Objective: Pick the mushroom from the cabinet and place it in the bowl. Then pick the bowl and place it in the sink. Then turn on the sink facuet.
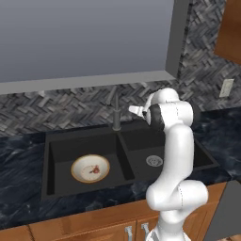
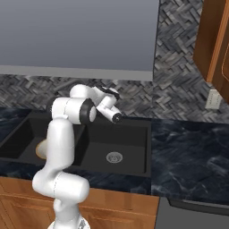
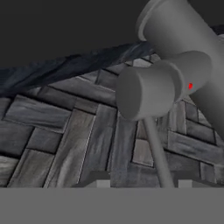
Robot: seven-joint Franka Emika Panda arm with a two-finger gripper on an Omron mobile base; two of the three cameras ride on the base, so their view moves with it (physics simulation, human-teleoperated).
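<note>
The bowl [image 1: 90,168] lies in the left basin of the black sink [image 1: 188,150], with the small dark mushroom [image 1: 95,169] inside it. Behind the divider stands the dark grey faucet [image 1: 116,110]. My gripper [image 1: 133,109] hangs just right of the faucet, level with its upper part and pointing at it. In the hand view the faucet [image 3: 175,39] is very close, and its thin lever [image 3: 155,148] runs down between my two widely spaced fingertips; the gripper [image 3: 141,183] is open and holds nothing. From the right base, the arm hides most of the bowl [image 2: 39,150].
The wooden cabinet [image 2: 214,44] hangs at the upper right, with a wall outlet [image 2: 213,99] below it. Black marble counter [image 2: 188,156] runs right of the sink, whose right basin has a silver drain [image 1: 154,161]. A grey window panel [image 1: 84,37] sits above the herringbone backsplash.
</note>
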